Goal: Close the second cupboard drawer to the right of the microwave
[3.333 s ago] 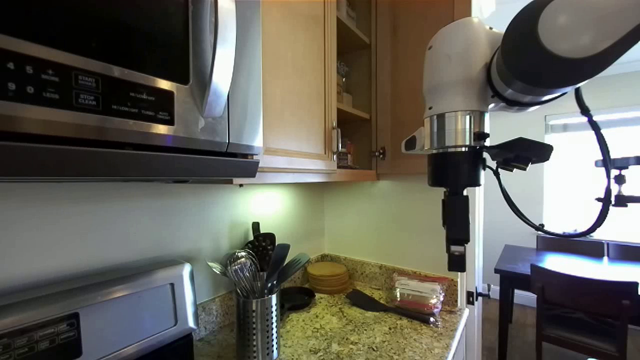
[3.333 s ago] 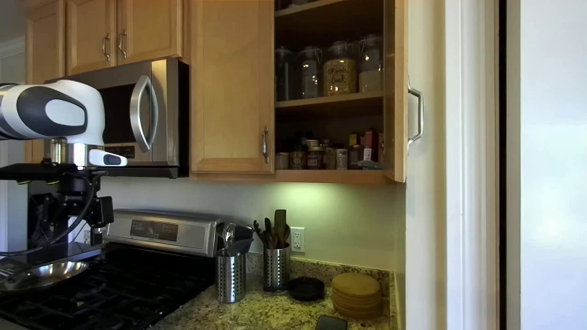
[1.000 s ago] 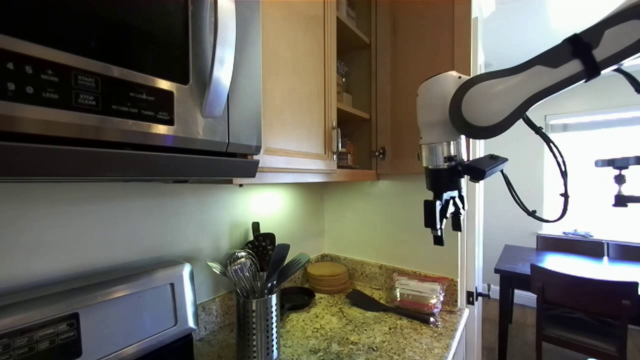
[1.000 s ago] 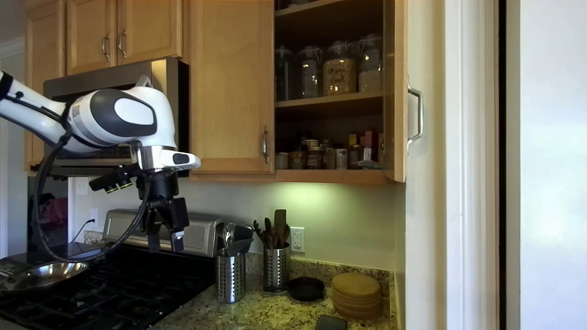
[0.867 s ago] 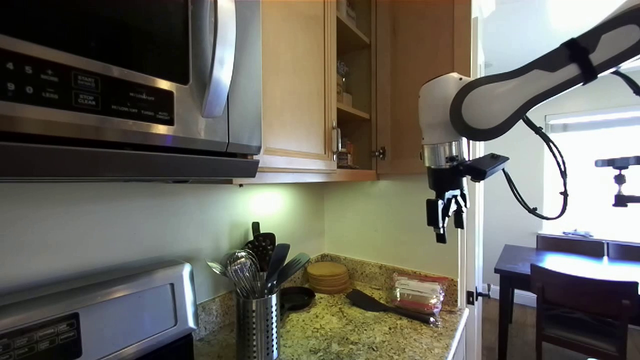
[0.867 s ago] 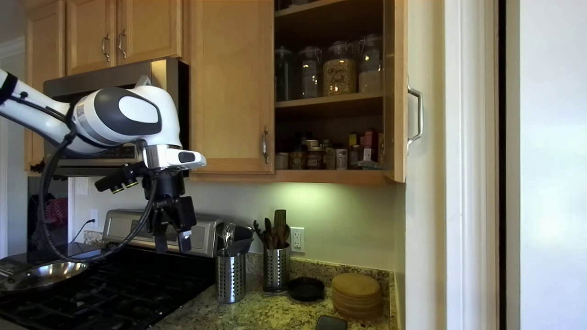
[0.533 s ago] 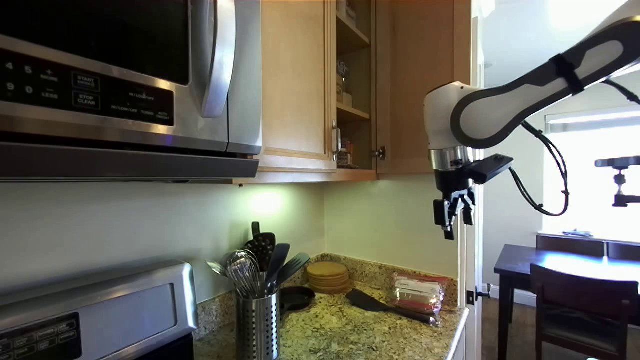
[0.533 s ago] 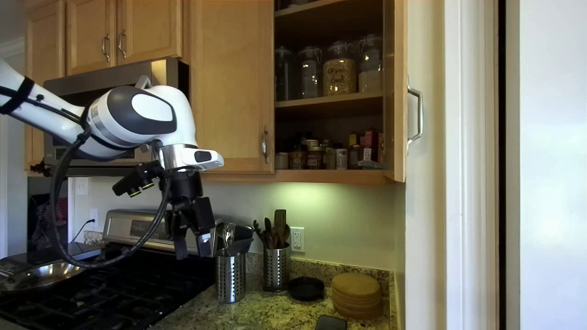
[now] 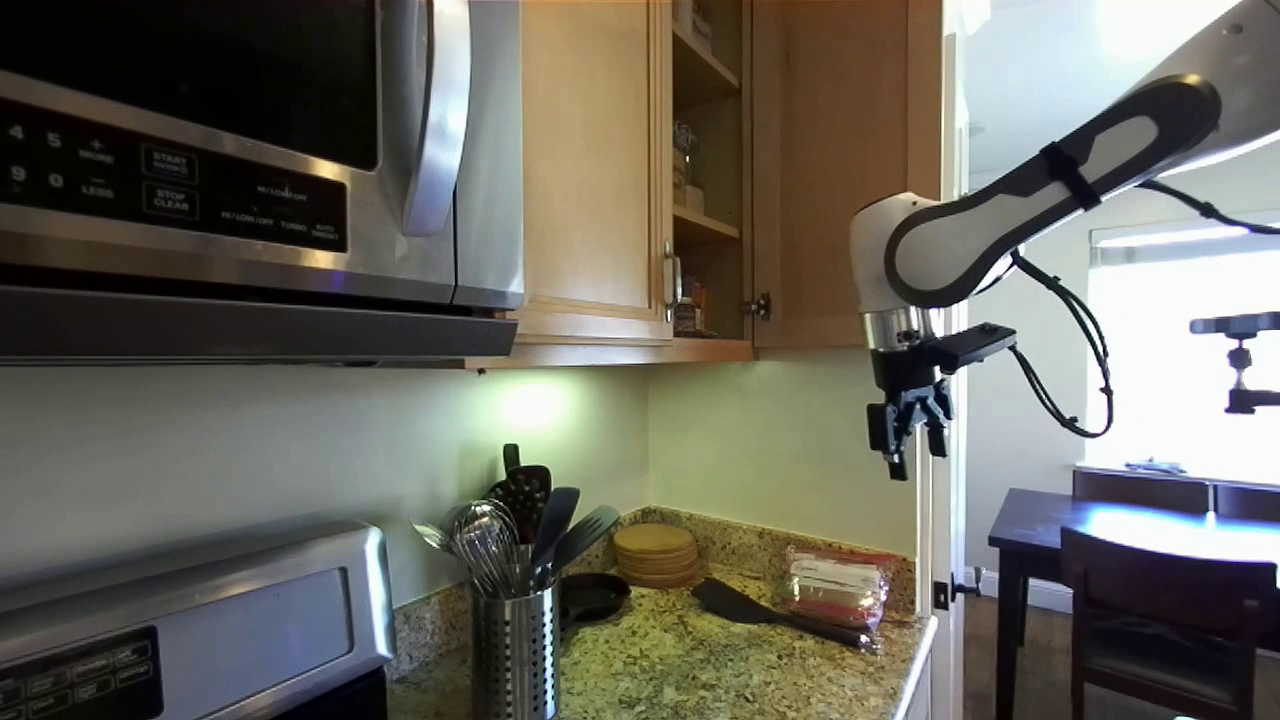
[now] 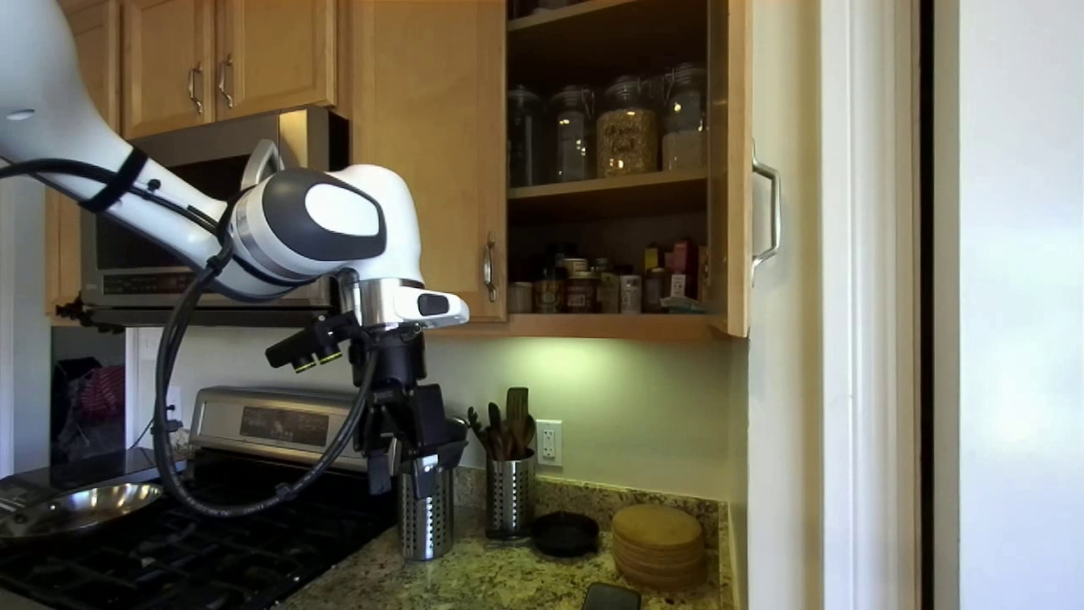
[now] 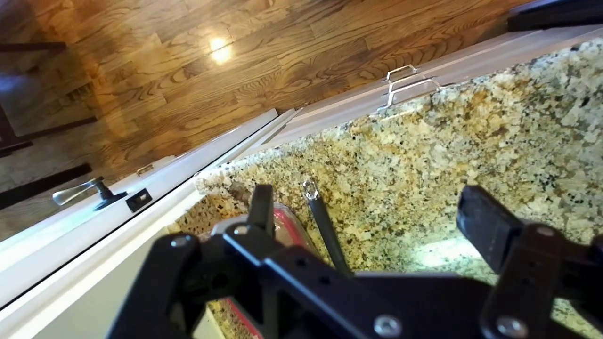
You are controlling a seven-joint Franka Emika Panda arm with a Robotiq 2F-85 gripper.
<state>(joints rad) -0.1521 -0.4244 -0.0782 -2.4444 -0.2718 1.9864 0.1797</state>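
The wooden cupboard door right of the microwave (image 10: 186, 152) stands wide open in both exterior views (image 10: 731, 169) (image 9: 835, 180). Its metal handle (image 10: 769, 212) is on the outer face. The adjoining cupboard door (image 10: 423, 127) is shut. My gripper (image 10: 403, 487) points down, open and empty, below cupboard level and apart from the door. It also shows in an exterior view (image 9: 917, 460) near the door frame. In the wrist view, my gripper (image 11: 365, 193) has its fingers wide apart above the granite counter. The open door is out of the wrist view.
The counter (image 9: 680, 660) holds a utensil holder (image 9: 515, 650), a black spatula (image 9: 735, 602), a plastic bag (image 9: 838, 590) and round wooden boards (image 10: 659, 546). A pan (image 10: 93, 508) sits on the stove. Jars (image 10: 627, 135) stand inside the cupboard. Metal handles (image 11: 410, 87) project below the counter's edge.
Since the oldest frames, the arm has swung right and its wrist has turned, showing the fingers apart. Over the last second, the gripper has moved further right and slightly down in an exterior view.
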